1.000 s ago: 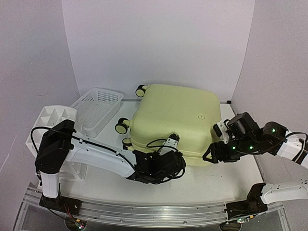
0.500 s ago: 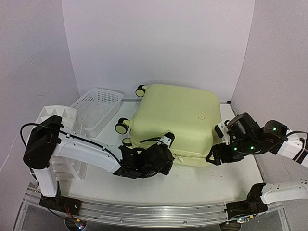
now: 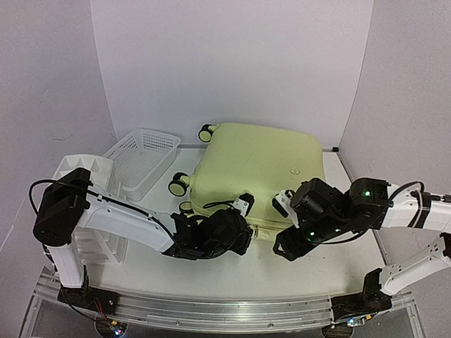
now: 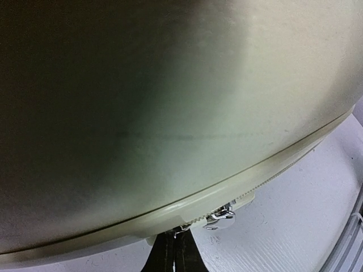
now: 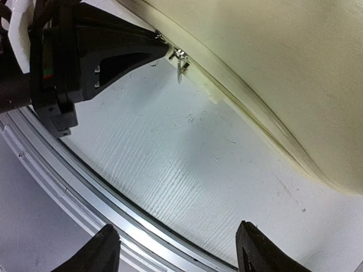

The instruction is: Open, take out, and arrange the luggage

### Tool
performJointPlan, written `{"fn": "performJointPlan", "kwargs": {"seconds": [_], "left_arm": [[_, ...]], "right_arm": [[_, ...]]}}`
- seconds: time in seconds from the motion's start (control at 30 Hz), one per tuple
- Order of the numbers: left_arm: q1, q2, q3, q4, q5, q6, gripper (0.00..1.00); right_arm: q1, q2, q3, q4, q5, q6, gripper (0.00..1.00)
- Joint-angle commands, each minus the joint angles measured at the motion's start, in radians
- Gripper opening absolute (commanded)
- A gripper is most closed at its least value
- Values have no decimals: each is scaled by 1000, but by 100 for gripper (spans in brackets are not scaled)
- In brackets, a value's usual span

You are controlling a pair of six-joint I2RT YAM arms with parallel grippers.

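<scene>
- Zero steps look finished from the top view: the luggage [image 3: 257, 172] lies flat and zipped on the table [image 3: 296, 278]. Opening, unpacking and arranging all remain. The left gripper [image 3: 243, 236] is closed at the luggage's near edge. The right gripper [image 3: 285, 248], also at that edge, is spread and empty.
- Left wrist: closed fingers [image 4: 164, 258] meet the luggage's zip seam, with a zipper pull [image 4: 222, 217] hanging just beside them. Cannot tell whether a tab is pinched.
- Right wrist: fingers wide apart above the table beside the luggage, touching nothing.
</scene>
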Motion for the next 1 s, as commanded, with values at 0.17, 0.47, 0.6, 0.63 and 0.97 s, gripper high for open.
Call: {"fn": "performJointPlan", "kwargs": {"seconds": [0.17,0.47,0.6,0.63,0.97], "left_arm": [[13,-74,-47,24,-4,-33,0],[33,-94,-70,24,13,-50,0],[36,-93,-72,24,23,-50,0],[38,-91,-72,24,27,-50,0],[39,-81,-65,23,54,-54,0]], "right_arm": [[48,125,-24,360,229,125,58],[62,210,-99,627,306,168,48],[64,221,-130,638,375,216,41],[64,228,-132,639,389,223,39],[64,310,-131,683,477,235,32]]}}
